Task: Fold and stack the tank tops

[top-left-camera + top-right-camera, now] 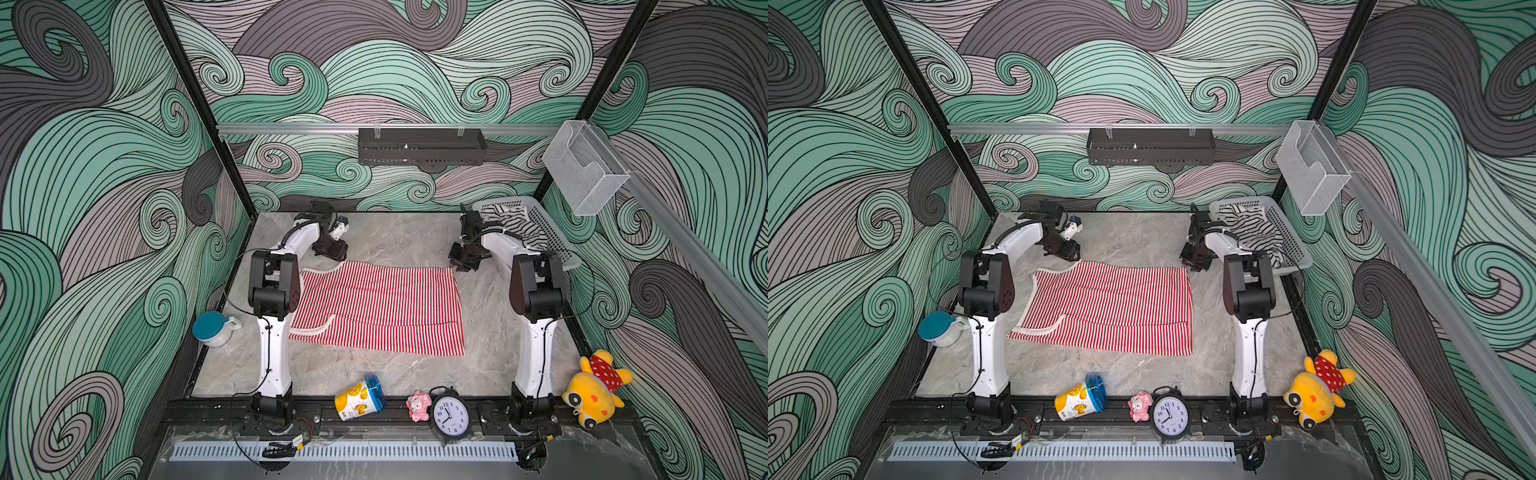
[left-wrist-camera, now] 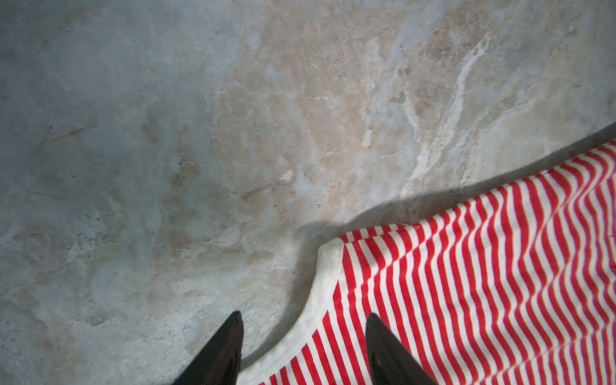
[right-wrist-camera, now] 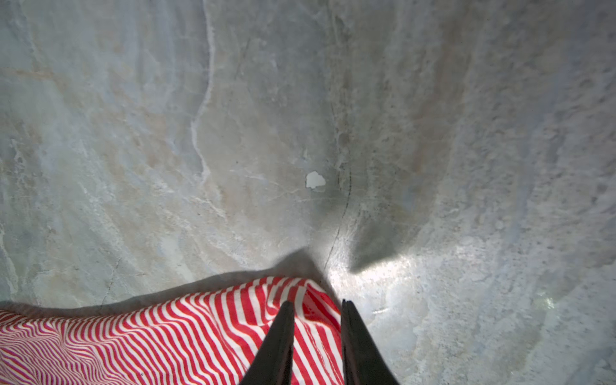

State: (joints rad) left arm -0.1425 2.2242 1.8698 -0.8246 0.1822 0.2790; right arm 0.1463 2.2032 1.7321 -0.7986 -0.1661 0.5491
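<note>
L hand (image 2: 304, 315) open over red tank top (image 2: 466, 283) edge; R hand (image 3: 317, 302) closing on corner.

The enclosure has three walls (image 1: 395, 62) printed with teal, grey and mauve swirling waves outlined in black. Black metal frame posts (image 1: 192, 83) stand at the two rear corners. A silver aluminium rail (image 1: 291, 129) crosses the rear wall and carries a black perforated metal shelf (image 1: 422, 149). A second silver rail (image 1: 690, 249) on the side wall carries a silver-grey mesh box (image 1: 582, 166). The work surface is a grey-beige marble-pattern tabletop (image 1: 395, 241). A white slotted strip (image 1: 374, 451) lines the front edge. The right wrist view shows a bright glare patch (image 3: 366, 276) on this surface.
</note>
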